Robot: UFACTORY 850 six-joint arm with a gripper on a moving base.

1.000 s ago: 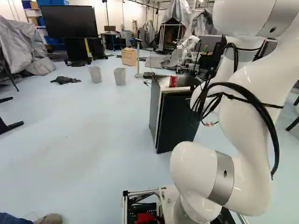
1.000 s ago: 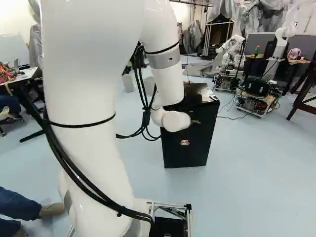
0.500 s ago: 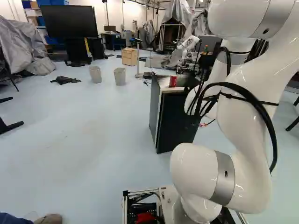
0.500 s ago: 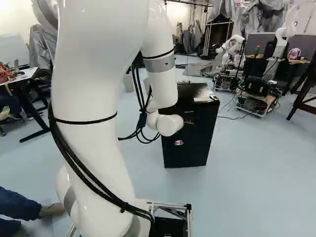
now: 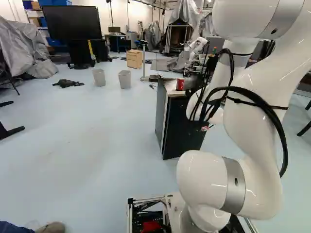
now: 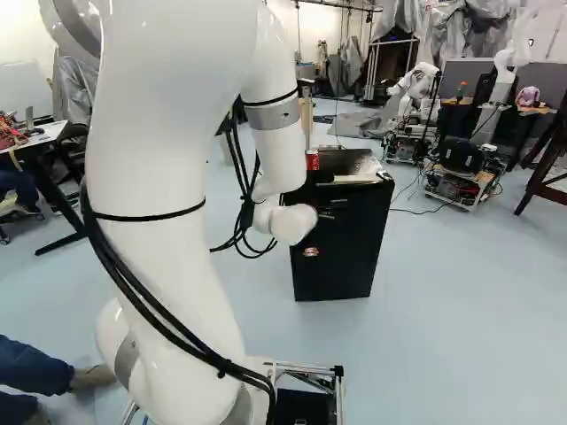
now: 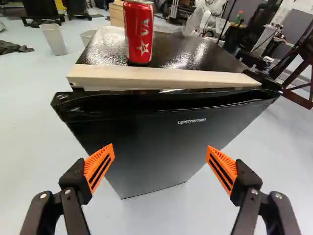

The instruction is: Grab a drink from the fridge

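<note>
The arm [image 6: 155, 159] has shifted slightly left, fingers [image 7: 98, 166] wide apart, facing the fridge door [image 7: 151, 152].

Pretty sure this was a robotics lab, folks. Another robot [image 6: 415, 84], basically a white arm, stood across the room, and near it sat a low open frame [image 6: 461, 184] stuffed with exposed electronics, with cables trailing over the pale floor [image 6: 461, 292]. There was also a big black screen [image 5: 73, 23] on a stand, blue bins [image 5: 54, 3] up on shelving, and a cluttered desk [image 6: 49, 135]. Grey sheets [image 5: 22, 41] covered some bulky stuff, so it felt kinda workshoppy too.
</note>
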